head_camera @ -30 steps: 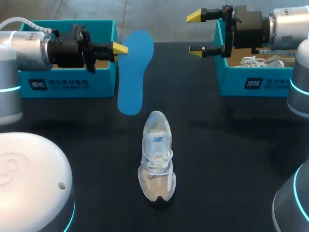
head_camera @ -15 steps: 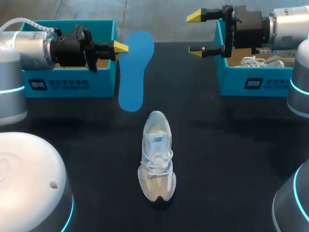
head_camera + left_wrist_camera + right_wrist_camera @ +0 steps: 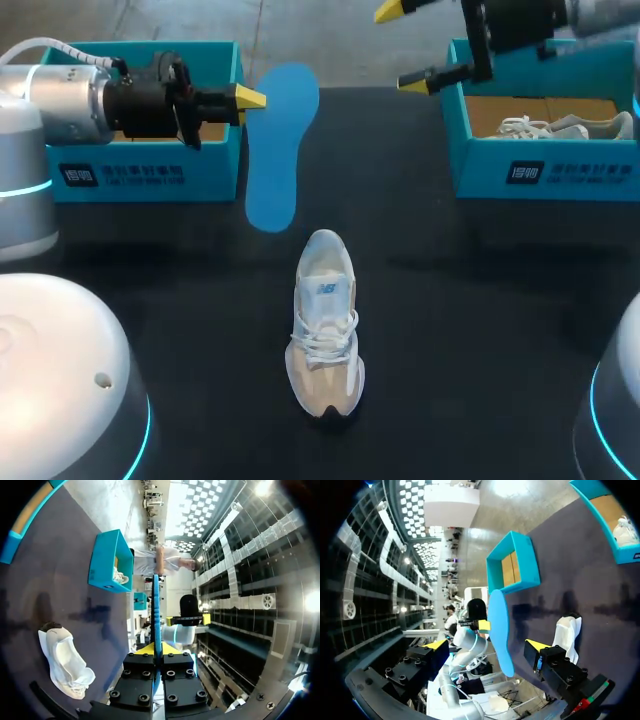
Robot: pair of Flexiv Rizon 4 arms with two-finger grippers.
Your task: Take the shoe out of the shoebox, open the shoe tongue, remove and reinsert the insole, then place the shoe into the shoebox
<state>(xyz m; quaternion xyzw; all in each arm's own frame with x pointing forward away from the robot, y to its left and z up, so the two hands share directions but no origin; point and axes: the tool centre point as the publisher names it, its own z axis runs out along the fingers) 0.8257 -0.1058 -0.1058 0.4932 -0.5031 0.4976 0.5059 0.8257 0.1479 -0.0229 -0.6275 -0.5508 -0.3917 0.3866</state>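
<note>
My left gripper [image 3: 250, 98] pinched the blue insole [image 3: 280, 150], judged light and floppy, by its edge near the broad end, above the table beyond the shoe [image 3: 325, 325]; my right gripper [image 3: 403, 45] gaped empty.

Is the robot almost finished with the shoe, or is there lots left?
About halfway. The shoe is out, standing on the table, and its blue insole is out too, pinched in the left gripper. The right gripper is open and empty. Left to do: slide the insole back in, then put the shoe into the shoebox.
</note>
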